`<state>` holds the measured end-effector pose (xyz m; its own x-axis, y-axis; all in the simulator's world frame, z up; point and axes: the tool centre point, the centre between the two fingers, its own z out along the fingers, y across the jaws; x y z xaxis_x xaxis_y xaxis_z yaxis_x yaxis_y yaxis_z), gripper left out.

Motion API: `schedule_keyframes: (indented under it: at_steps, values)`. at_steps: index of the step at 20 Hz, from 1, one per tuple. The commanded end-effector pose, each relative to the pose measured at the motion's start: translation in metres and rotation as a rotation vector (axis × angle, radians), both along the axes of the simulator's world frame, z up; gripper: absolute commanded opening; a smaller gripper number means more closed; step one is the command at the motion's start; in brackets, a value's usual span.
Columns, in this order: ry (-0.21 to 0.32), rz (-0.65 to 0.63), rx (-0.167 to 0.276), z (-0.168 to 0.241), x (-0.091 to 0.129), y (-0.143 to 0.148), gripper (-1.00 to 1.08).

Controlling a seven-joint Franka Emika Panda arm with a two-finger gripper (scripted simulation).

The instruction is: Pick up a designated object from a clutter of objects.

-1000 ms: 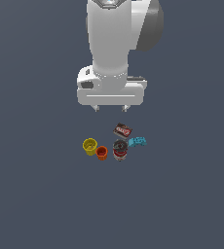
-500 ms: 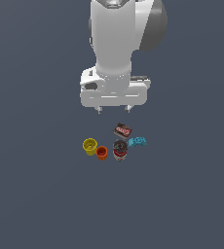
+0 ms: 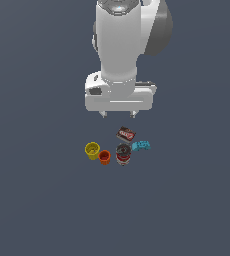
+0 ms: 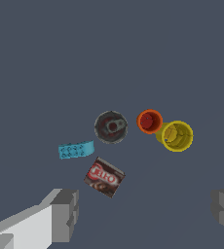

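Shifted toward ext. view's right since earlier; gripper (image 3: pixel 119 115) high above clutter, jaws wide open, empty. Risk: blue brick (image 3: pixel 141 146) sits near can (image 3: pixel 123 153) & box (image 3: pixel 126 134), so off-centre descent may knock neighbours or pinch wrong item.

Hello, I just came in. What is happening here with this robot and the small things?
A single robot arm hangs over a small cluster of items, its pincer open and holding nothing. Below it lie a yellow cup, an orange cup, a dark can, a dark red box and a teal-blue block. The block is what it should pick up; it sits untouched at the edge of the group, on the exterior view's right.
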<state>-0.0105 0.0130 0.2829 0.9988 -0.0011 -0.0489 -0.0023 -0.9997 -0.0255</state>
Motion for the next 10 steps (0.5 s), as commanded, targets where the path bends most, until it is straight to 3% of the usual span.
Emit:
schedule_keyframes:
  at_steps: [1,10]
  values:
    - [0.002,-0.028,0.004,-0.005,0.001,0.004,1.00]
    - [0.014,-0.200,0.024,-0.036,0.002,0.029,1.00]
